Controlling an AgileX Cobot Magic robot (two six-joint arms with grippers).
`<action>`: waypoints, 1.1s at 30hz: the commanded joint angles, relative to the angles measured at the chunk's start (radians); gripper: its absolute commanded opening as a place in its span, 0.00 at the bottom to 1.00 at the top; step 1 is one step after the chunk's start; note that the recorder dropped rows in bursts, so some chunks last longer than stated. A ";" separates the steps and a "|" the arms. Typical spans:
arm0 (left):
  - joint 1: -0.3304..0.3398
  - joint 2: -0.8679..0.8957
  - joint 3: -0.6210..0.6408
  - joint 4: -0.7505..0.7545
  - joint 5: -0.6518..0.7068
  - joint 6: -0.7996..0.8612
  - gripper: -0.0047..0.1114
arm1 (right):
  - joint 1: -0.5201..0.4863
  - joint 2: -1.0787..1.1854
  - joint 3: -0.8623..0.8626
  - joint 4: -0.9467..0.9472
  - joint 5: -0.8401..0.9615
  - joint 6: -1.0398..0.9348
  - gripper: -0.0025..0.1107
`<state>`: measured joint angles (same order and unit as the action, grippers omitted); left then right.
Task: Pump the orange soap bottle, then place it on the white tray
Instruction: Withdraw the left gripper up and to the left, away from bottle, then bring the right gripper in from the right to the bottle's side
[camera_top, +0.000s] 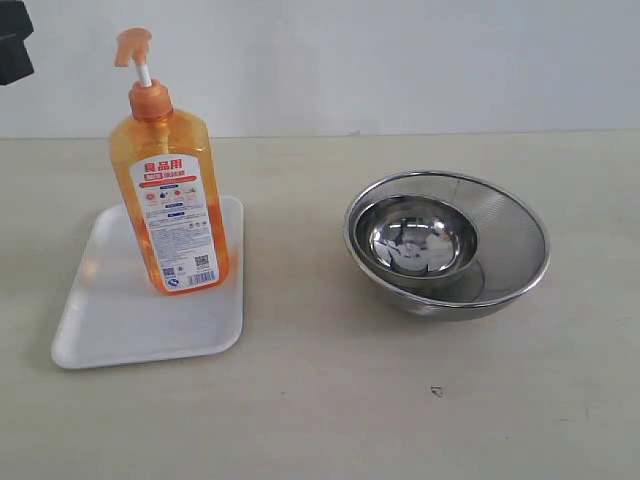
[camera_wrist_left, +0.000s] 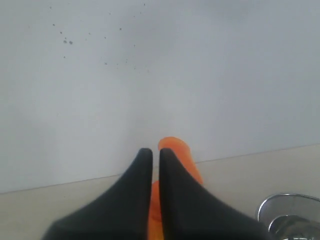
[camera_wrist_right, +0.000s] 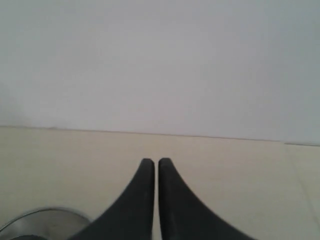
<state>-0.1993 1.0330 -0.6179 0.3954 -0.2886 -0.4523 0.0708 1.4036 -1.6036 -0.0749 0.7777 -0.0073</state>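
1. Bottle position: the orange soap bottle (camera_top: 172, 205) stands upright on the white tray (camera_top: 110, 330). Its long axis is vertical, its base sits toward the tray's 3 o'clock edge, and its spout points to 9 o'clock in the exterior view.
2. The left hand (camera_wrist_left: 151, 152) has its dark fingers (camera_wrist_left: 132, 192) pressed together with only a slit between them, gripping nothing. The orange pump head (camera_wrist_left: 175, 146) shows just beyond the tips.
3. The right hand (camera_wrist_right: 151, 162) is likewise closed and empty, facing the bare surface (camera_wrist_right: 240, 170).
4. The bottle lies at 9 o'clock from the steel bowls (camera_top: 447, 245), on the left arm's side, so the left hand is nearer. Any regrasp would need the fingers spread first.
5. Only the exterior view shows the bottle on the tray; of the arms it shows just a dark piece (camera_top: 14, 45) at its 10 o'clock corner. Only the wrist views show the fingers.
6. Placement looks done; whether the pump was pressed cannot be told.
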 joint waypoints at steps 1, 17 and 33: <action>0.002 -0.007 -0.004 0.005 0.071 0.059 0.08 | -0.002 0.073 -0.002 0.270 -0.021 -0.225 0.02; 0.152 0.416 -0.052 0.005 -0.182 0.140 0.08 | 0.249 0.442 -0.002 0.911 0.139 -0.953 0.02; 0.329 0.608 -0.245 0.716 -0.368 -0.258 0.08 | 0.493 0.479 0.205 0.994 -0.266 -1.108 0.02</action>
<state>0.1201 1.6075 -0.8395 0.9622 -0.5731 -0.6298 0.5255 1.8859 -1.4138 0.8586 0.5481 -1.0440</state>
